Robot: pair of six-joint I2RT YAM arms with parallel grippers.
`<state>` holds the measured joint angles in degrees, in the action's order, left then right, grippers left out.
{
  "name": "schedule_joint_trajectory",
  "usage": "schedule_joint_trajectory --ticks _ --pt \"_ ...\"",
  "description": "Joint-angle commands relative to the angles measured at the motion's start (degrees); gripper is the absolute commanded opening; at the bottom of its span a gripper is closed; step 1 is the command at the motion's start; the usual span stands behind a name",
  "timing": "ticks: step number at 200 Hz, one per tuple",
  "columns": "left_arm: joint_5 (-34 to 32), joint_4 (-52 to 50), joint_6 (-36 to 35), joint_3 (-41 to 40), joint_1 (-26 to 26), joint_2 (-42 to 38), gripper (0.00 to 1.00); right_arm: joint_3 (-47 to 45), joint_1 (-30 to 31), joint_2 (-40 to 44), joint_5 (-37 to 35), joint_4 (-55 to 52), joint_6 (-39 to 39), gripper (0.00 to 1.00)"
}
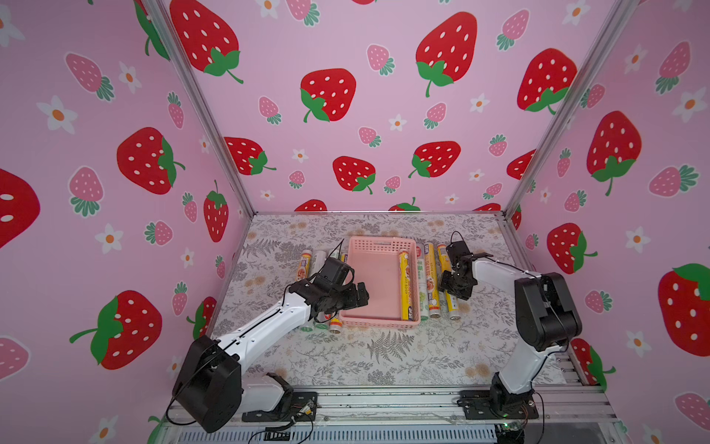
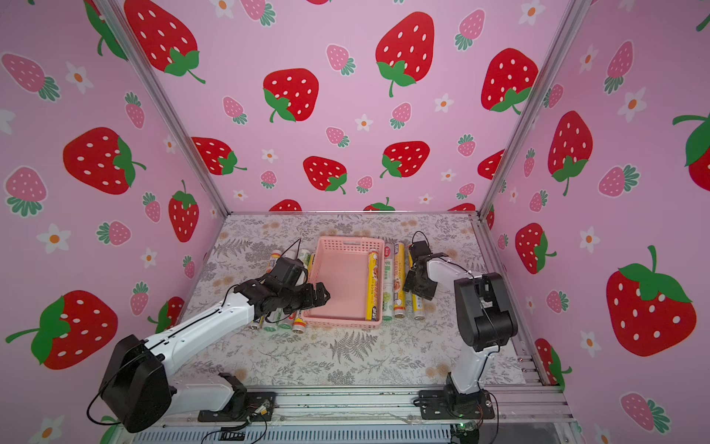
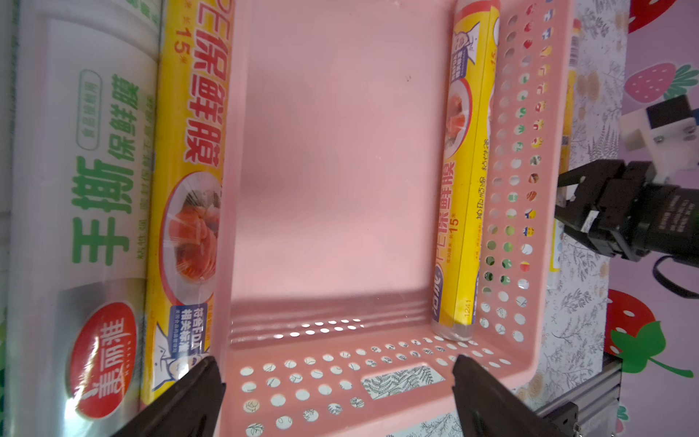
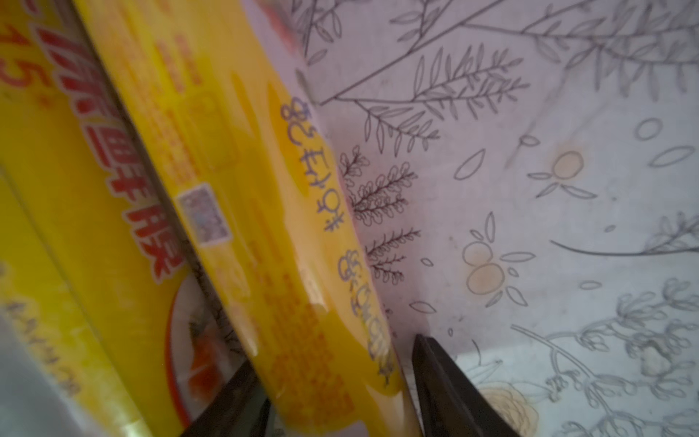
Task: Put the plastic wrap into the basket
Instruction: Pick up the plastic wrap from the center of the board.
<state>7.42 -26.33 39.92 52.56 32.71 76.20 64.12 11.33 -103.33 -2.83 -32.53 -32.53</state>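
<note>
Currently we see 1 yellow roll (image 1: pixel 407 286) inside the basket (image 1: pixel 380 243), against its right wall. Our left gripper (image 1: pixel 360 296) hovers spread wide over the basket's left rim. Our right gripper (image 4: pixel 334 352) straddles the outermost roll (image 4: pixel 264 227) on the table (image 1: pixel 384 357) right of the basket, jaws narrow; whether they pinch it we cannot tell. More rolls (image 2: pixel 297 325) lie left of the basket.

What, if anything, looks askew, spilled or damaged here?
Nothing stands out. One yellow plastic wrap roll lies straight along one wall of the pink perforated plastic basket; the other rolls lie lengthwise beside it.
</note>
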Motion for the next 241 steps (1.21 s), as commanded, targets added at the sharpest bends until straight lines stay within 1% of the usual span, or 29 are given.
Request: schedule_joint_trajectory --ticks 1,25,50,54,72,90,103,138,186,192,199,211,225,241 --pt "-1.5 0.5 -0.4 3.3 0.7 1.3 1.00 1.9 -0.8 -2.0 1.4 0.0 1.7 0.61" --pt "-2.8 0.2 -0.5 4.0 1.1 1.5 1.00 2.2 -1.0 -3.0 1.1 -0.3 1.6 0.58" --pt "-3.4 0.5 -0.3 3.9 1.4 0.8 1.00 1.5 -1.1 -3.1 -1.1 -0.5 1.0 0.53" --pt "-3.6 0.5 -0.4 3.9 1.5 0.7 1.00 1.3 -1.2 -3.1 -1.3 -0.6 0.9 0.49" --pt "-4.4 0.1 -0.5 3.8 1.5 0.0 1.00 0.8 -1.1 -3.0 -2.0 -0.6 0.7 0.40" --pt "-5.3 -0.3 -0.7 3.9 1.5 -1.1 1.00 0.0 -1.1 -2.1 -2.7 -0.4 0.5 0.33" --pt "-5.6 -0.4 -0.7 3.9 1.5 -2.0 1.00 -0.9 -1.1 -0.4 -3.2 0.0 0.3 0.29" --pt "-4.3 -0.4 -0.4 4.5 1.6 -4.0 1.00 -0.8 -1.1 5.2 -3.7 -1.8 0.4 0.27" --pt "0.0 0.7 0.5 7.3 1.6 -4.7 1.00 4.1 -0.5 13.2 -3.1 -9.3 1.1 0.24" --pt "0.1 1.0 0.6 7.9 1.6 -4.7 1.00 4.9 -0.1 14.2 -3.1 -10.3 1.1 0.24" --pt "2.5 1.4 0.6 8.7 1.5 -4.5 1.00 6.1 0.5 15.3 -3.1 -11.6 1.1 0.24" --pt "3.9 2.2 0.6 9.8 1.5 -4.1 1.00 8.4 1.9 17.0 -3.7 -14.2 0.8 0.23" --pt "5.1 2.8 0.2 10.9 1.5 -3.5 1.00 11.6 4.1 17.9 -3.7 -16.7 0.3 0.23" --pt "5.8 3.0 -0.2 11.7 1.5 -3.0 1.00 15.9 8.0 17.6 -4.1 -19.1 -0.3 0.23"
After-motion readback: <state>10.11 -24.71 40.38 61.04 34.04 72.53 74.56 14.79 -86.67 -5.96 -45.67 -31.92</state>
